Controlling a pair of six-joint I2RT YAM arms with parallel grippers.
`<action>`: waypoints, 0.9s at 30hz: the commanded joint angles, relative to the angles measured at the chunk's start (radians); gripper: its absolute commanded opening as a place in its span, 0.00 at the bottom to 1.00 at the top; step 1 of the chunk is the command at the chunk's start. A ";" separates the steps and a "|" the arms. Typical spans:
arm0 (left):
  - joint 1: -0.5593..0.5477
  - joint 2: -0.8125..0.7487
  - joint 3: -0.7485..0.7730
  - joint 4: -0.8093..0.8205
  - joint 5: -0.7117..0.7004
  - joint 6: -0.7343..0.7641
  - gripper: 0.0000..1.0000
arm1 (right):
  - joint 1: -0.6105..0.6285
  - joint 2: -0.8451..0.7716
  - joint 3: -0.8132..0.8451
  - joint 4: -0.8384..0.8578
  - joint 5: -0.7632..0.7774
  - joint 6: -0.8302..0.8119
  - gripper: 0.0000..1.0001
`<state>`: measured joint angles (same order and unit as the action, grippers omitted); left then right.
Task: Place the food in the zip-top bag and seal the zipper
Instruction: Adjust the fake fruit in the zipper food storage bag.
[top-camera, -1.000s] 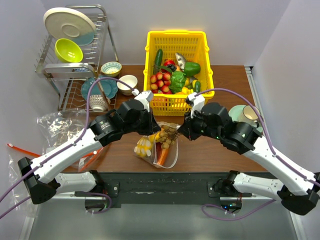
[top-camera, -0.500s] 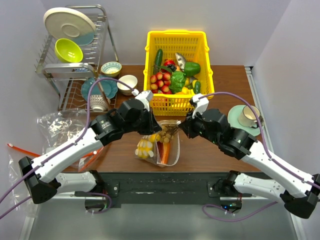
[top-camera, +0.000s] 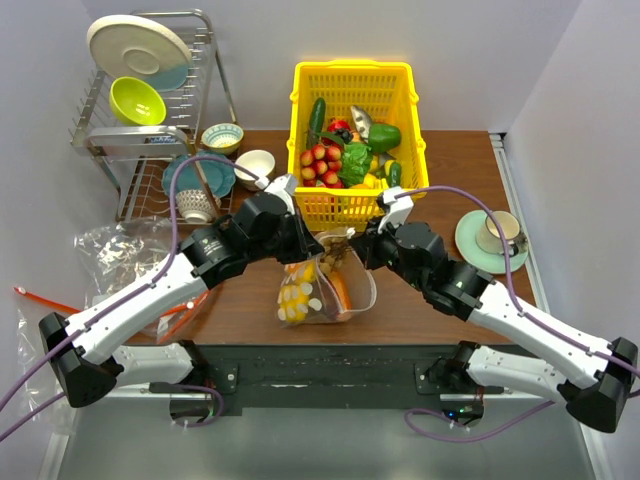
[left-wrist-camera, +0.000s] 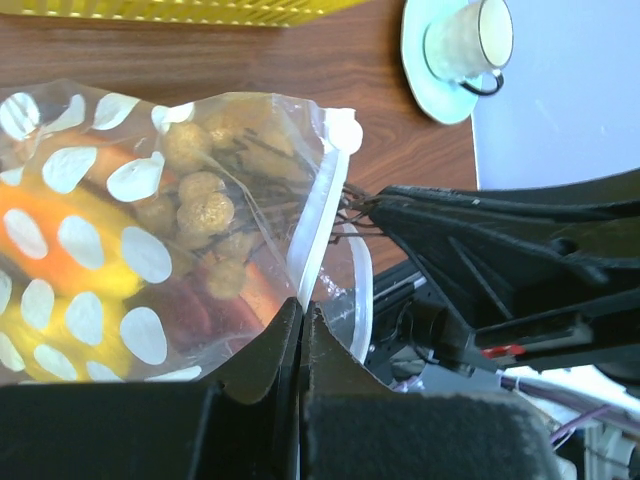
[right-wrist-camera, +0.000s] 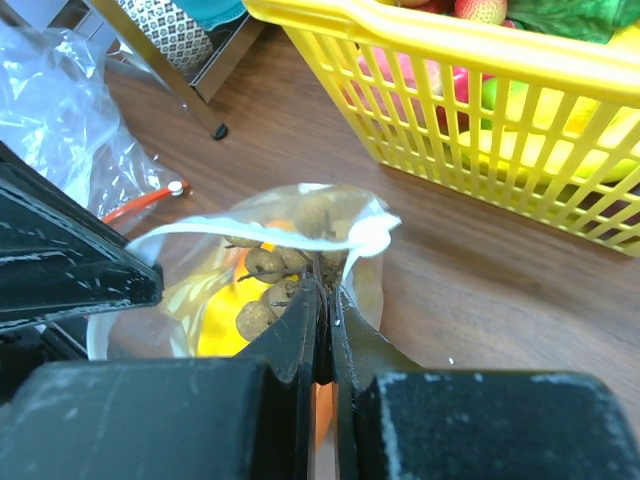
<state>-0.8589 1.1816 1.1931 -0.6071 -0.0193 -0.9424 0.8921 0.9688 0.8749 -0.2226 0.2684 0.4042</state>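
The zip-top bag (top-camera: 300, 297), clear with whitish dots, hangs between my two grippers just in front of the basket. It holds the food: the brown berry cluster (left-wrist-camera: 205, 185), orange pieces and yellow pieces. My left gripper (left-wrist-camera: 302, 308) is shut on the zipper (left-wrist-camera: 312, 240) at the bag's mouth edge. My right gripper (right-wrist-camera: 327, 288) is shut on the dark stem of the berry cluster (right-wrist-camera: 265, 262) at the bag's mouth, just under the whitish zipper (right-wrist-camera: 250, 225). The mouth gapes between the two grips. In the top view the left gripper (top-camera: 305, 252) and right gripper (top-camera: 360, 250) face each other across the bag.
A yellow basket (top-camera: 352, 70) of toy produce stands just behind the bag. A dish rack (top-camera: 150, 130) with bowls is at the back left. Crumpled clear bags (top-camera: 120, 250) with a red-orange strip (top-camera: 40, 298) lie at the left. A cup on a saucer (top-camera: 492, 235) sits at the right.
The right arm has reached further left towards the bag, uncovering the cup and saucer. The bag has shifted slightly right, its mouth pulled wider.
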 joint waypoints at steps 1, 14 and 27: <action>0.006 -0.017 0.051 0.070 -0.065 -0.070 0.00 | 0.010 0.013 -0.022 0.115 0.013 0.042 0.00; 0.004 -0.051 -0.009 0.115 -0.114 -0.116 0.00 | 0.034 0.021 -0.146 0.178 -0.129 0.183 0.00; 0.006 -0.054 -0.027 0.135 -0.077 -0.087 0.00 | 0.061 0.034 -0.177 0.178 -0.129 0.188 0.00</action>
<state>-0.8577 1.1561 1.1633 -0.5770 -0.1181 -1.0344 0.9447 1.0039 0.6727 -0.0540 0.1364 0.5999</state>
